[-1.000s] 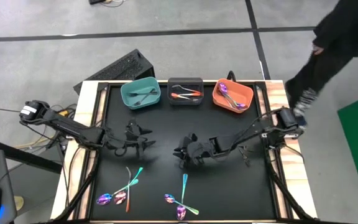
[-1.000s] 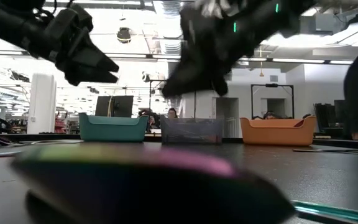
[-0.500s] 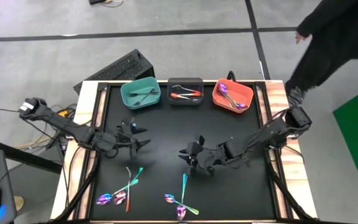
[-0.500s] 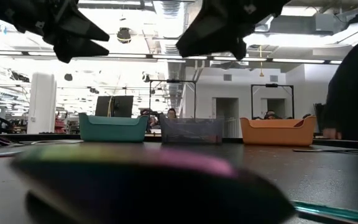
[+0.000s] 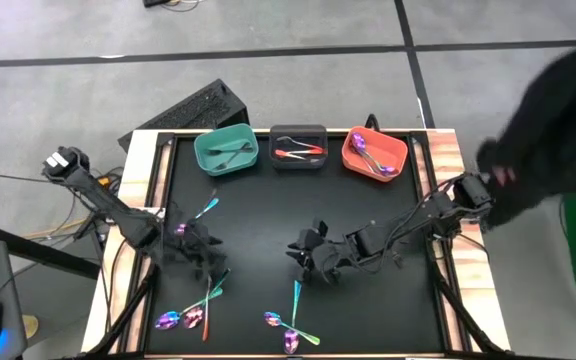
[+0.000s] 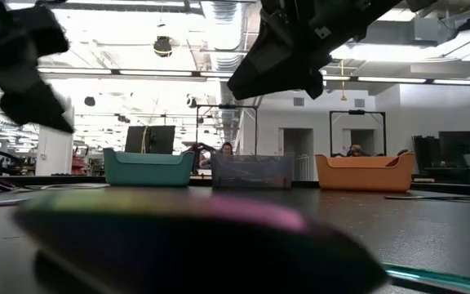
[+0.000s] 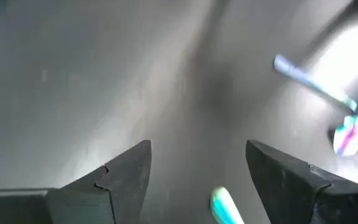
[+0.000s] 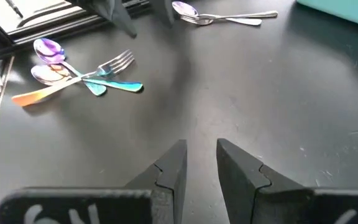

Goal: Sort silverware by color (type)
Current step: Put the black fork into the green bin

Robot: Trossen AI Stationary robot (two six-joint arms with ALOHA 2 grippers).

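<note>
While left claw (image 5: 200, 250) spread, right claw (image 5: 306, 258) part-open, empty; iridescent fork (image 5: 296, 297) lies lengthwise, toward bins.

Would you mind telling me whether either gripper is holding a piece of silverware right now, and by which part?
Nothing is held. The left gripper is open over the mat, and the right gripper shows only an empty gap.

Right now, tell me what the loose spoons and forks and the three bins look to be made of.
The loose silverware looks like metal with an iridescent coating: mirror-bright bowls shading purple, teal and orange. The teal bin, dark grey bin and orange bin look like moulded plastic, matte and evenly coloured, though that is a guess from above.
</note>
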